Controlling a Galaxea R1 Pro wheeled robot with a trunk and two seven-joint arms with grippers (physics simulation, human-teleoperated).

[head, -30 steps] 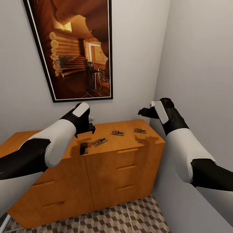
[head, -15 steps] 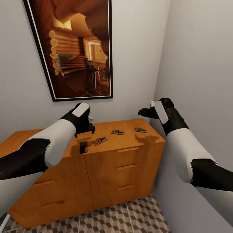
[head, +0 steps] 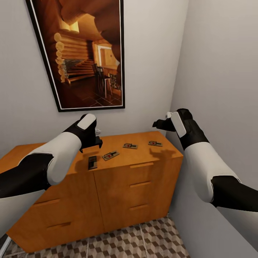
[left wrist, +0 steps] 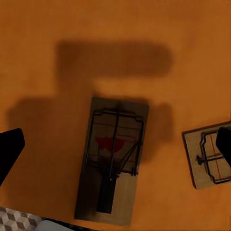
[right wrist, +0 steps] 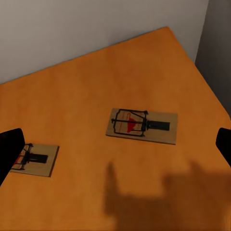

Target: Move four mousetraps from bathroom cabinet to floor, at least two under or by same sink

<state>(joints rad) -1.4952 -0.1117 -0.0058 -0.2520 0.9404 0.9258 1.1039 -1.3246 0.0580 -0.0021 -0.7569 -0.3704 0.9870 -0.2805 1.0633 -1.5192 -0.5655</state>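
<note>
Several mousetraps lie on the top of the orange-brown cabinet [head: 118, 186]: a dark one [head: 92, 162] near the front edge, one beside it [head: 110, 156], and two farther right [head: 130, 146] [head: 154, 144]. My left gripper [head: 96, 140] hovers open above the dark trap, which the left wrist view shows lying in shadow [left wrist: 113, 161] between the spread fingers [left wrist: 9, 149], with a neighbour [left wrist: 209, 156] beside it. My right gripper [head: 159, 124] hangs open above the right end of the top; its wrist view shows one trap [right wrist: 142, 126] centred and another [right wrist: 33, 159] off to one side.
A large framed picture [head: 86, 53] hangs on the grey wall behind the cabinet. A side wall [head: 222, 89] closes in right next to my right arm. Cube-patterned bathroom floor [head: 143, 240] shows in front of the cabinet's drawers.
My left gripper has shifted slightly left and back over the cabinet top. The right arm and the mousetraps have stayed where they were.
</note>
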